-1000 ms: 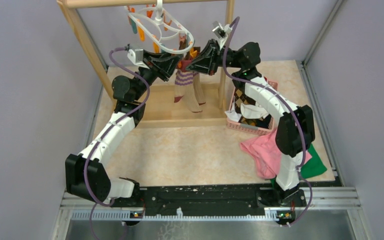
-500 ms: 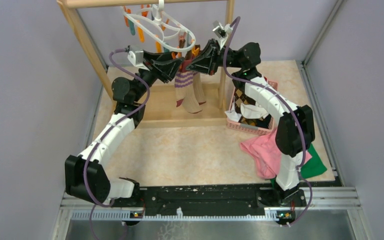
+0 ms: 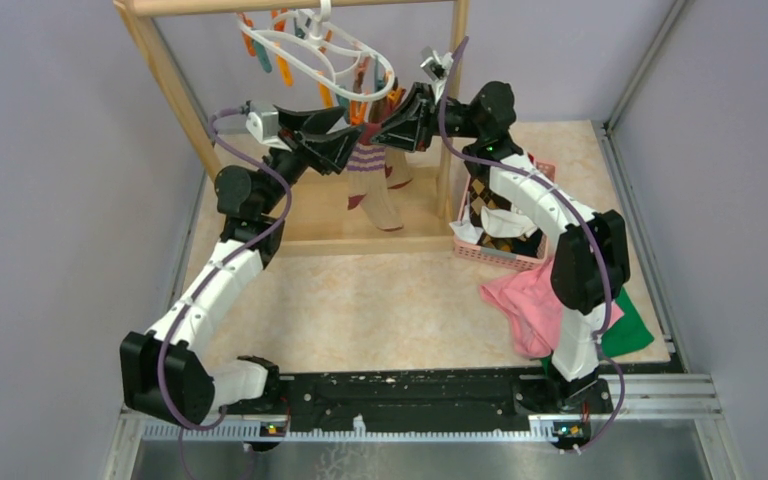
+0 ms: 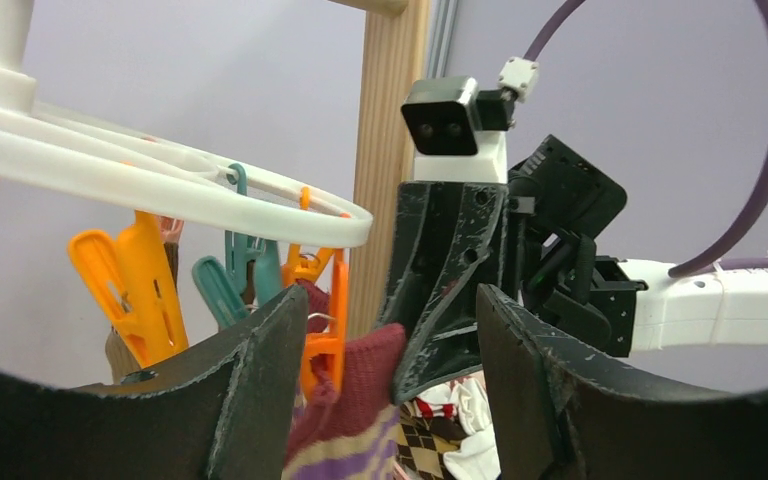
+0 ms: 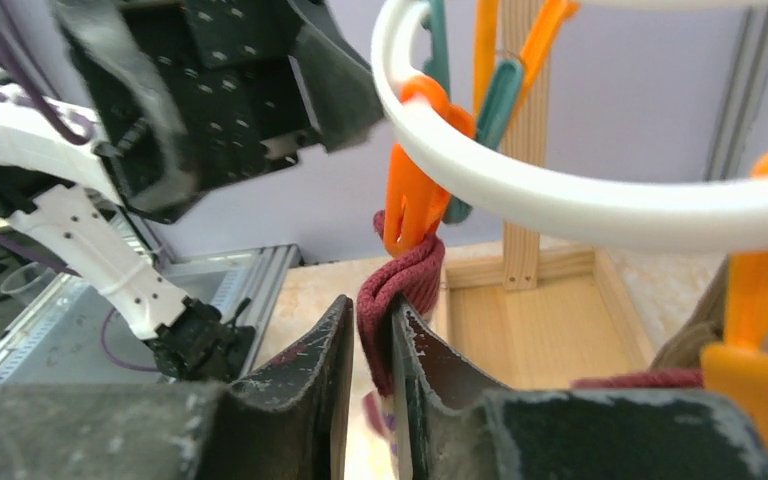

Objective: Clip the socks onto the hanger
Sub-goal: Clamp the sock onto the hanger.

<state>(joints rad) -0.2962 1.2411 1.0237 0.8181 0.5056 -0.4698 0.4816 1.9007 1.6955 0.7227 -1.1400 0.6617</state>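
Note:
The white hanger (image 3: 385,76) hangs from the wooden rack, orange and teal clips dangling from its ring (image 4: 160,186) (image 5: 560,200). A tan sock with a maroon striped cuff (image 3: 368,165) hangs from an orange clip (image 4: 322,330) (image 5: 410,200) that bites its cuff (image 4: 365,385) (image 5: 405,285). My left gripper (image 3: 352,147) (image 4: 390,320) is open wide just left of the cuff and holds nothing. My right gripper (image 3: 379,128) (image 5: 370,325) straddles the cuff from the right, its jaws barely apart with a thin gap on one side. An olive-brown sock (image 5: 690,330) hangs from another clip.
A pink basket (image 3: 490,252) at the right holds an argyle sock (image 3: 485,195) and a white sock (image 3: 505,222). Pink cloth (image 3: 525,300) and green cloth (image 3: 635,332) lie in front of it. The rack's right post (image 3: 450,110) stands just behind the grippers, and its base (image 3: 310,235) lies below.
My left gripper has opened and let go of the orange clip. The hanger shifted a little. My right gripper's jaws have loosened round the cuff.

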